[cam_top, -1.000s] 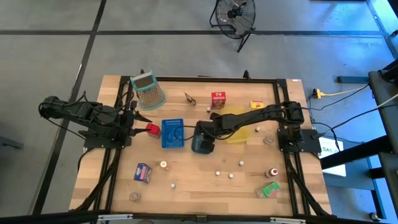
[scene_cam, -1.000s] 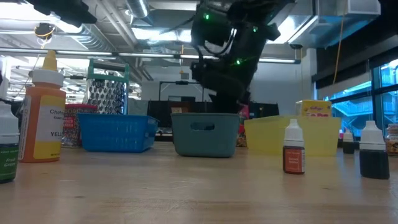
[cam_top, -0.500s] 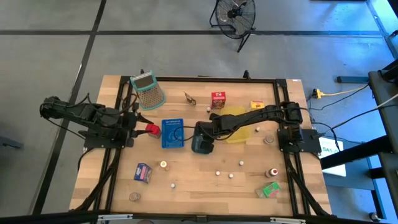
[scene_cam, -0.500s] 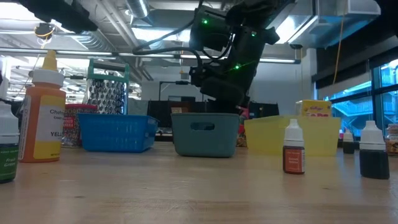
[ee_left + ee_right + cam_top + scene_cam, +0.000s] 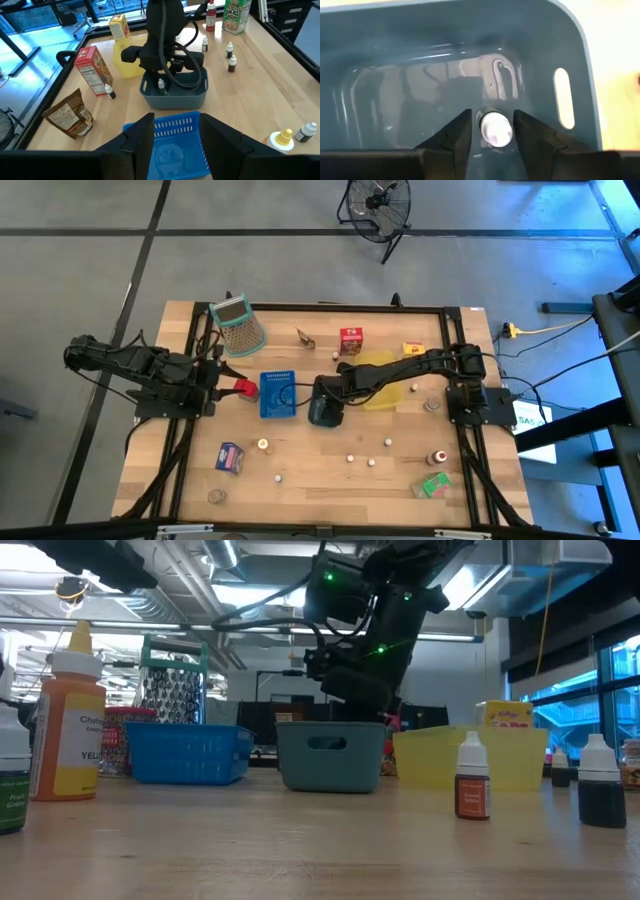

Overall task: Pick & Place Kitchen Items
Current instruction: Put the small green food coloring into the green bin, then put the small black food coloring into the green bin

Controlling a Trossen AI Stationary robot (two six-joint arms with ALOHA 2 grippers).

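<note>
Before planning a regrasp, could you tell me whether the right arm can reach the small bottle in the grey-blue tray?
Probably yes: the right pincer hangs inside the tray, fingers flanking the bottle's cap.

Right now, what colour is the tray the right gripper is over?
Grey-blue tray; clearest in the left wrist view, right gripper inside.
</note>
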